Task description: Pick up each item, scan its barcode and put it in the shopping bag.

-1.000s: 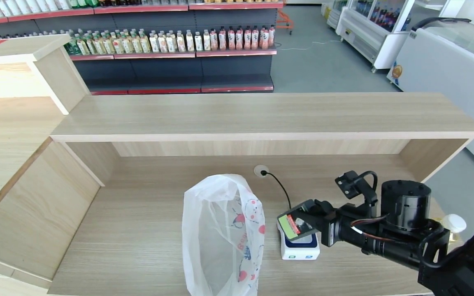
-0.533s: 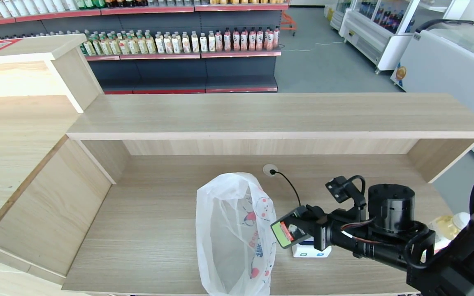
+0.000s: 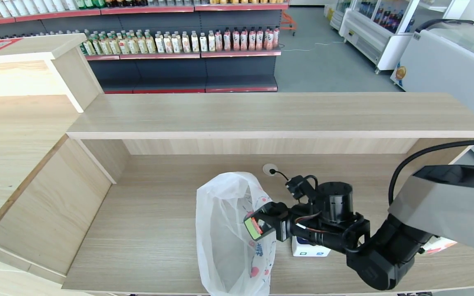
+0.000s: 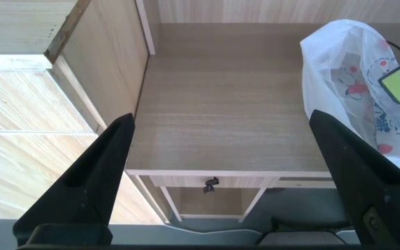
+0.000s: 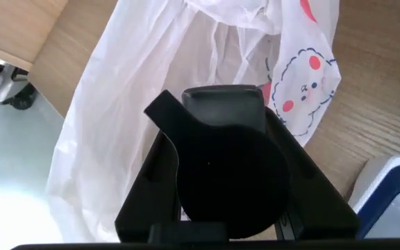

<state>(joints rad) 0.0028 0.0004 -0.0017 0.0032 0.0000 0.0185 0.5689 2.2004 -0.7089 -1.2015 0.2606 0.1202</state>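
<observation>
A white plastic shopping bag [image 3: 224, 230] with red cartoon prints stands open on the lower counter. My right gripper [image 3: 258, 224] is shut on a small green and red packet [image 3: 253, 228] and holds it at the bag's right rim, above the opening. Just right of the bag sits the white and blue scanner box [image 3: 307, 249]. In the right wrist view the bag [image 5: 186, 83] lies open below the gripper [image 5: 224, 104] and the scanner's corner [image 5: 394, 191] is beside it. My left gripper [image 4: 221, 118] hangs open above the counter's front edge, left of the bag [image 4: 346, 76].
A black cable runs from a grommet [image 3: 270, 169] to the scanner. The raised counter shelf [image 3: 278, 115] overhangs the back and a side panel [image 3: 43, 213] closes the left. Part of a white and red item [image 3: 437, 245] lies under my right arm.
My right gripper has carried the packet leftward from over the scanner to the bag's rim. The head camera shifted a little before half a second ago.
</observation>
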